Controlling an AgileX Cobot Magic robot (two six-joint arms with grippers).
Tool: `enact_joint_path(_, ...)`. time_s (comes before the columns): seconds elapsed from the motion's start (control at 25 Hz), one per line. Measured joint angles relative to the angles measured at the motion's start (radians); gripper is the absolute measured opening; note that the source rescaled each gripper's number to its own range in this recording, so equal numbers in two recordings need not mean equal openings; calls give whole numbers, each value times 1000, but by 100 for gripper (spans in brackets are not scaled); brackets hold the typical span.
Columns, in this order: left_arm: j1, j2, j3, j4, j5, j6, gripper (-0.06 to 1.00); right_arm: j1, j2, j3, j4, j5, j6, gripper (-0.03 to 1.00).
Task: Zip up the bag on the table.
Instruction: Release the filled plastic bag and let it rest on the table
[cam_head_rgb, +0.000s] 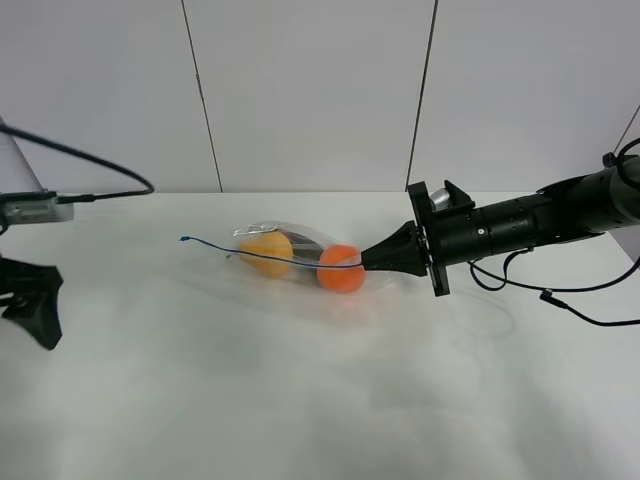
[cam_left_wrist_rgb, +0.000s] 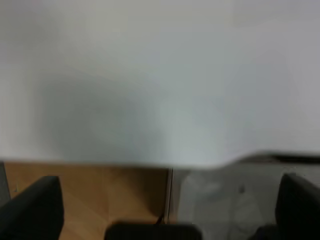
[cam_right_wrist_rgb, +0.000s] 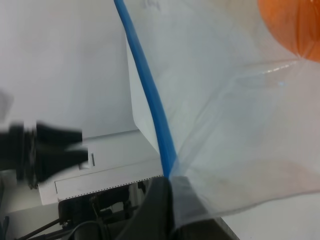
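At the right end of the bag (cam_head_rgb: 300, 262), the right gripper (cam_head_rgb: 366, 262) was pinched shut on the thin blue zipper strip (cam_head_rgb: 262, 256), its dark fingers tapering to a point just beside the orange (cam_head_rgb: 342, 268). The right wrist view showed this close up: the blue strip (cam_right_wrist_rgb: 147, 90) ran down into the closed dark fingertips (cam_right_wrist_rgb: 165, 200), with clear plastic film (cam_right_wrist_rgb: 225, 125) gathered in the same grip and a piece of the orange (cam_right_wrist_rgb: 292, 25) showing through the film at one corner. The right arm (cam_head_rgb: 530, 225) stretched in low from the right edge of the overhead view, with loose black cables (cam_head_rgb: 560, 295) trailing on the table (cam_head_rgb: 300, 400) beneath it.

The bag lay flat near the middle of the white table, somewhat toward the far side. Through the plastic a yellow pear (cam_head_rgb: 266, 250) sat to the left of the orange, with a dark item (cam_head_rgb: 305, 243) behind and between them. The blue strip crossed over both fruits and ended in a free tip to the left of the bag.

The left gripper (cam_head_rgb: 30, 300) hung well apart from the bag, at the far left edge of the table. Its jaws stood apart, and in the blurred left wrist view the two dark fingers (cam_left_wrist_rgb: 35, 207) sat at opposite sides with nothing between them.
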Motion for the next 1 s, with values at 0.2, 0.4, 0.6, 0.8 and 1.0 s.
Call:
enact_joint_path(0.2, 0, -314, 224, 0, -32, 3, 98, 0, 0, 0, 0, 0, 0, 0)
enact_joint_path(0.4, 0, -622, 380, 0, -122, 11, 98, 0, 0, 0, 0, 0, 0, 0)
enact_joint_path(0.6, 0, -850, 391, -29, -142, 11, 98, 0, 0, 0, 0, 0, 0, 0)
enact_joint_path(0.8, -1, -1022, 394, -41, -142, 11, 98, 0, 0, 0, -1, 0, 0, 0)
enact_joint_path(1.0, -1, -1180, 394, -41, -142, 11, 98, 0, 0, 0, -1, 0, 0, 0)
